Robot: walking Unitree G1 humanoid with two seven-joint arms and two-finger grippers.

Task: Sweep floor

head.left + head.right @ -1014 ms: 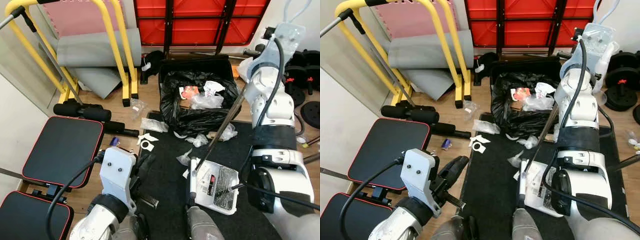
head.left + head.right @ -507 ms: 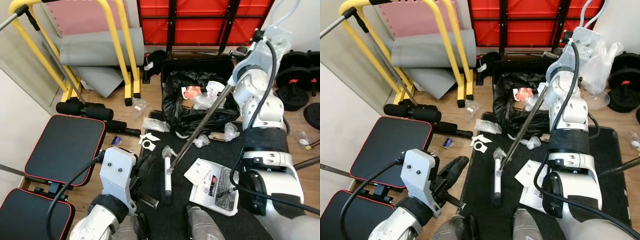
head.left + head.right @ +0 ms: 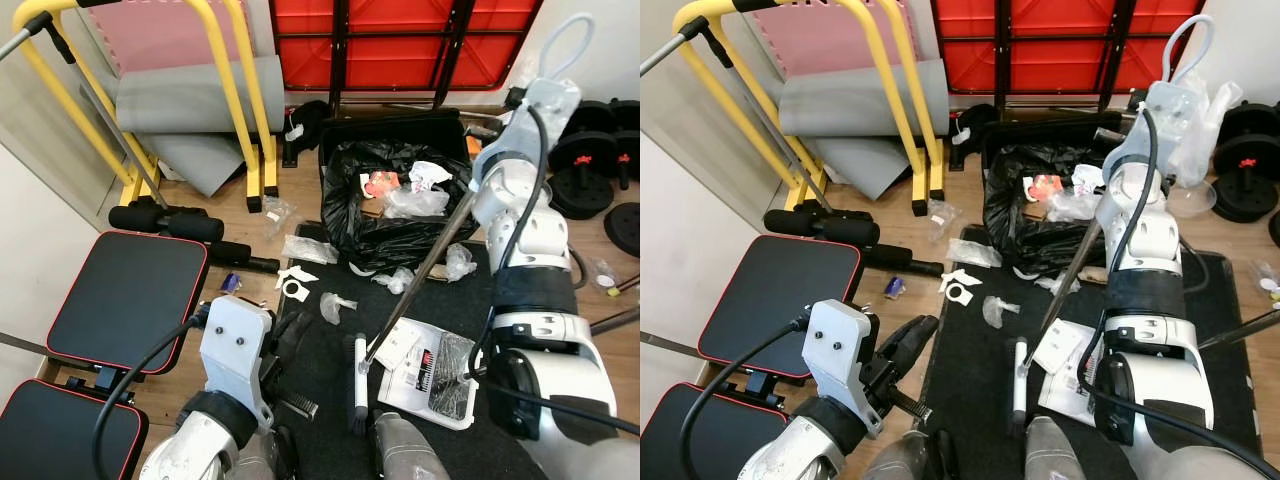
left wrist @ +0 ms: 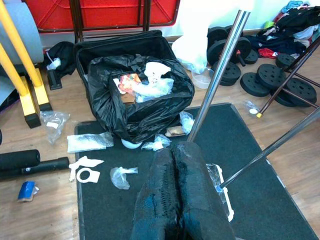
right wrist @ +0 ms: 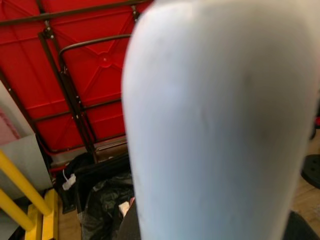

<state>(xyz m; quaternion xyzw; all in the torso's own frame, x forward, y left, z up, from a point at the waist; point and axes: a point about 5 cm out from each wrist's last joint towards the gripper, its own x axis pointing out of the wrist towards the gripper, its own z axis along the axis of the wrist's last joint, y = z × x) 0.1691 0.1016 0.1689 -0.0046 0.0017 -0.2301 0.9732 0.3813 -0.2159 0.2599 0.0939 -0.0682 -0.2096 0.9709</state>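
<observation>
Broom (image 3: 410, 290) is what your right arm carries: its metal handle slants from beside the bin bag down to the black mat (image 3: 320, 370), where the brush head (image 3: 358, 380) rests near the mat's near edge, just beside the white dustpan (image 3: 435, 375). Your right gripper (image 3: 1140, 125) is up at the handle's top end; you cannot tell how its jaws stand. Your left gripper (image 4: 180, 195) has its jaws pressed together, holding nothing, high over the mat's left edge. Crumpled plastic (image 3: 332, 303) lies on the mat ahead of the brush, and paper scraps (image 3: 293, 285) sit on the mat's left edge. The black bin bag (image 3: 395, 205), full of rubbish, stands at the mat's far edge.
</observation>
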